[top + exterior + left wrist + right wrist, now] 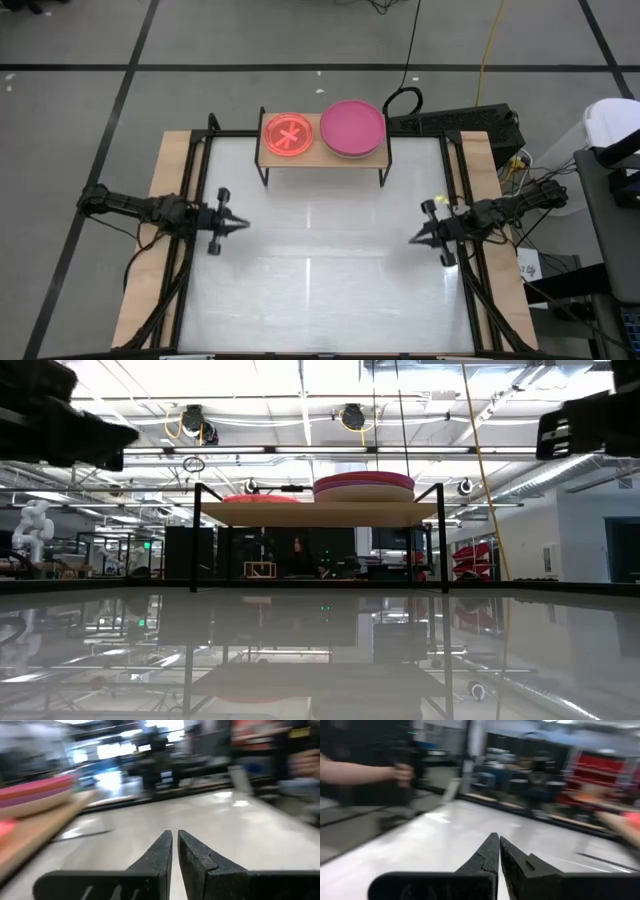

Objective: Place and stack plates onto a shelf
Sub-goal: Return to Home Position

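High view shows the shelf [322,160], a light-wood board on black legs, standing at the far edge of the white table [320,290]; on it lie a pink translucent plate [288,135] with a star-like pattern, on its left half, and just beside it a larger opaque magenta plate [352,127], on its right half. Only from above does each plate read as one disc; the low view shows the magenta plate topping a taller stack with a beige layer beneath, and the left wrist view adds a purple layer between the two, though blurred. The left gripper [240,225] hangs over the table's left side and the right gripper [415,238] over its right, both well apart from the shelf. Each wrist view shows its fingers nearly touching, gripping nothing. Both wrist views show a person's hand [402,772] beyond the table.
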Controlling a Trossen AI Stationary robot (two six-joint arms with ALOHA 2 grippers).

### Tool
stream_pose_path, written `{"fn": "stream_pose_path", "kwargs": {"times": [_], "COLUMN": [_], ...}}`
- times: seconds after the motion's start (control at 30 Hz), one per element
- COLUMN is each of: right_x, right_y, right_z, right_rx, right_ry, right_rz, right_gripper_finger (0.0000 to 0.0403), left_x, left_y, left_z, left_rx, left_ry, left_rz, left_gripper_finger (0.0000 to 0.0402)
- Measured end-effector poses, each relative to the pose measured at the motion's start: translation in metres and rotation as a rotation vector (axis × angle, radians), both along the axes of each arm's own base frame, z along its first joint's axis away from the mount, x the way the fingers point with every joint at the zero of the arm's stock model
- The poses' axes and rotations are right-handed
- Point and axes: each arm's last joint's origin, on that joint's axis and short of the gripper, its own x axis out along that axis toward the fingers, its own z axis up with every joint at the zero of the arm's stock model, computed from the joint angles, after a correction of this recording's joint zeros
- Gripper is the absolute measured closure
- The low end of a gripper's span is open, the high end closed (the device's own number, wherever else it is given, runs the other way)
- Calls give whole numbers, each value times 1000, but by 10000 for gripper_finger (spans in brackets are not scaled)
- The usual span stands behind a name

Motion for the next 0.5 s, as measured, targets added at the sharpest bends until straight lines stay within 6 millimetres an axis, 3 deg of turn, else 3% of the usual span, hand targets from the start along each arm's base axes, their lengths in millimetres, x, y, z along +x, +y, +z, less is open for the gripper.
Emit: {"fn": "stream_pose_path", "kwargs": {"times": [0.17, 0.5], "right_x": [-2, -2], "right_y": [5, 6], "right_z": [0, 0], "right_rx": [32, 35], "right_ry": [15, 10], "right_rz": [170, 223], "right_gripper_finger": [403, 403], "left_x": [-1, -1], "left_y": [-6, -6], "left_z": [0, -4], "left_rx": [-16, -42], "left_ry": [6, 54], "left_rz": [-205, -216], "left_gripper_finger": [367, 367]}}
